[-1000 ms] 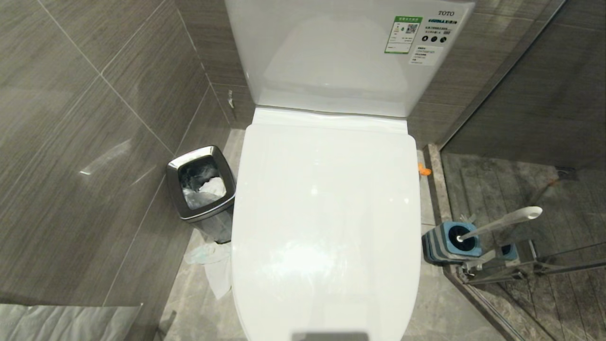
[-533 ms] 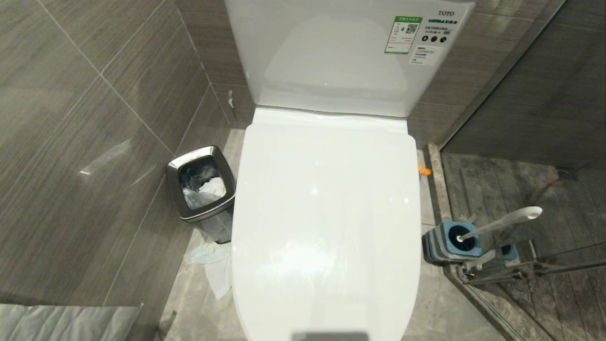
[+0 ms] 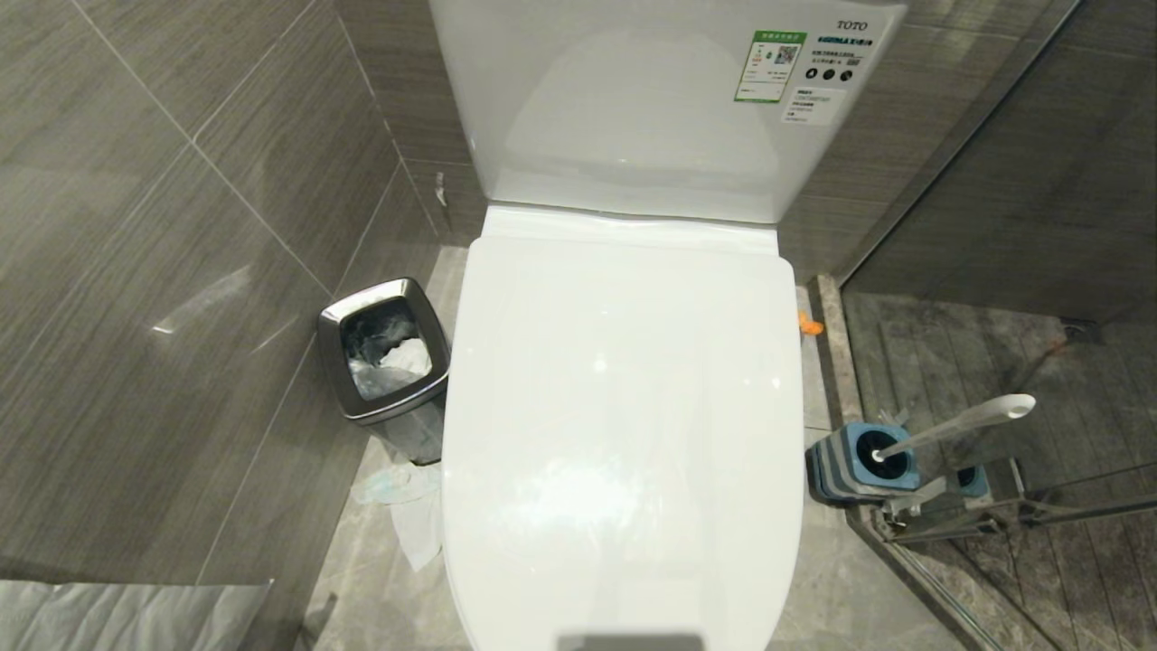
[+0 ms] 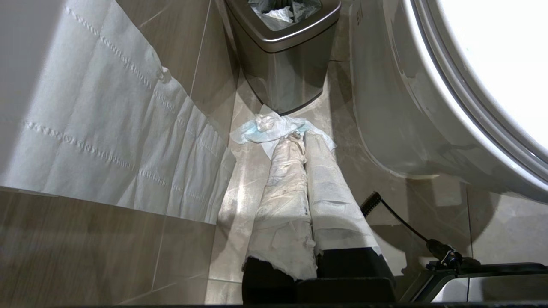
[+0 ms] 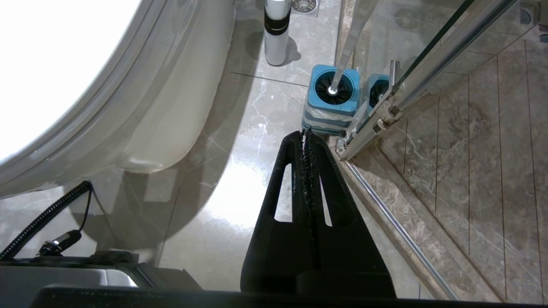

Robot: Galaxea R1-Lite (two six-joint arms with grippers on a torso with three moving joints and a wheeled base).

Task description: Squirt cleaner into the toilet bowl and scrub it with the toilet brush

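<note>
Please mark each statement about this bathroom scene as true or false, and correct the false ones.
1. The toilet bowl has its lid down. True.
2. The toilet brush lies on the floor. False: it stands in its blue-and-grey holder.
3. The right gripper is shut and holds nothing. True.
4. The steel bin stands on the robot's right of the toilet. False: on its left.
5. The left gripper has paper-wrapped fingers. True.
</note>
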